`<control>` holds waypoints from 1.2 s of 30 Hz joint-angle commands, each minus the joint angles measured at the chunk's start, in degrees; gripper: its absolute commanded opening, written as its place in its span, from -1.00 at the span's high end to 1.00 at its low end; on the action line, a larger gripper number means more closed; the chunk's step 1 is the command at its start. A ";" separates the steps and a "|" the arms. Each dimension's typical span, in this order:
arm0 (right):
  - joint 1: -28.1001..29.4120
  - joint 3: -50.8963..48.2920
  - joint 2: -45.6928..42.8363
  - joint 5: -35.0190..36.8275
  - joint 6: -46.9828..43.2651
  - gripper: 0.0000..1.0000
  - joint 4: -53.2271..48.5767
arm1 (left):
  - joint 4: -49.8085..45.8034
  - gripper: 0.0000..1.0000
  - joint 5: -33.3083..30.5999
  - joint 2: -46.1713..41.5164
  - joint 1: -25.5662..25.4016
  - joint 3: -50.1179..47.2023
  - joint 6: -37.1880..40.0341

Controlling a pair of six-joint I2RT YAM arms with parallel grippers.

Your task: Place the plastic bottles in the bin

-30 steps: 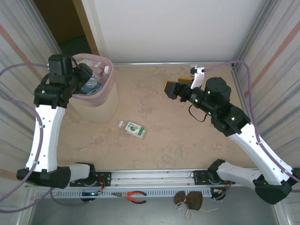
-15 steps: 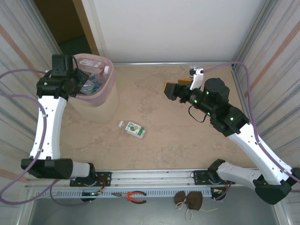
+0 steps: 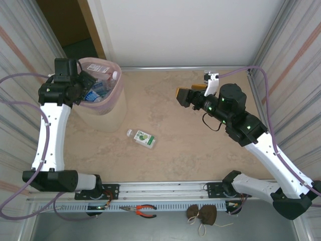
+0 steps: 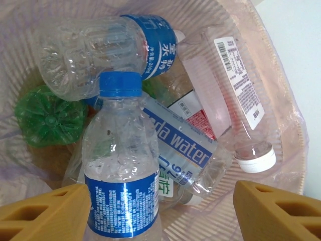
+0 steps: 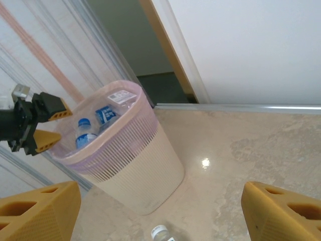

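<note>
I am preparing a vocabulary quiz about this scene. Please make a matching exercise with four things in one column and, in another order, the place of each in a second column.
Things
1. bottle with the blue cap
2. bottle with the white cap
3. bottle with the green label
4. orange-handled pliers

Places
A. lying on the table, apart from the bin
B. on the metal ledge at the near edge
C. in the middle of the bin, cap toward the wrist camera
D. in the bin, lying against its side wall

Pairs: 1-C, 2-D, 3-A, 4-B
</note>
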 commanded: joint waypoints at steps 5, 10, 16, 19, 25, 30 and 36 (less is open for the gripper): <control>-0.31 0.00 -1.05 0.40 -0.27 -0.65 -0.44 | 11.14 -0.39 7.53 -1.44 0.61 -0.63 11.47; -0.27 -0.05 -1.09 0.53 -0.17 -0.65 -0.51 | 10.09 -0.35 7.69 2.35 0.71 2.00 13.91; -0.33 -0.19 -1.09 -0.13 -0.17 -0.65 -0.88 | 12.15 -0.38 10.36 6.04 3.97 0.11 14.81; -0.38 -0.29 -1.12 -0.36 0.12 -0.65 -1.26 | 13.64 -0.40 13.11 7.27 6.11 -2.87 14.66; -0.34 -1.01 -1.05 -0.38 0.46 -0.65 -1.42 | 13.63 -0.38 13.49 6.82 7.13 -8.29 13.01; -0.34 -0.31 -0.32 -1.96 0.54 -0.65 -2.16 | 13.59 -0.37 13.85 5.55 7.12 -8.32 13.10; -0.30 0.64 2.32 -5.75 -0.78 -0.63 -4.56 | 13.62 -0.44 14.91 2.96 7.12 -4.65 14.85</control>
